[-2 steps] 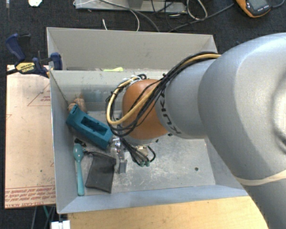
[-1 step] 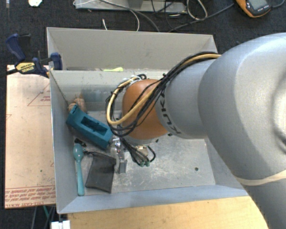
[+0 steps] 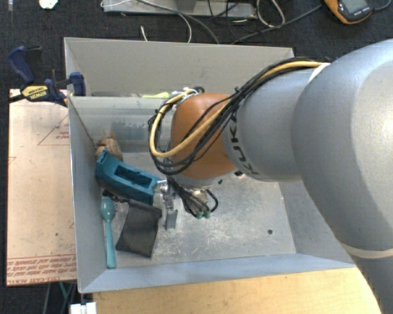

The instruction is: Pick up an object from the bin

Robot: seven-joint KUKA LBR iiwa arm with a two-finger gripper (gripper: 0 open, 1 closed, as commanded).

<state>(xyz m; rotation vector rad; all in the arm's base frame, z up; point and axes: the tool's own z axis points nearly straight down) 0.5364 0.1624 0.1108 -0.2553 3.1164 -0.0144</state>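
Note:
My gripper (image 3: 168, 208) reaches down under the orange wrist cover, left of the bin's middle. It stands just off the right end of a teal-blue plastic block (image 3: 126, 178) that lies slanted by the left wall. A black flat pad (image 3: 139, 231) lies just below and to the left, its upper right corner close to the gripper. Whether the gripper touches either thing I cannot tell.
A teal spoon (image 3: 109, 231) lies along the left wall, bowl end up by the blue block. A small brown lump (image 3: 109, 148) sits in the far left corner. The arm covers the bin's right and far side.

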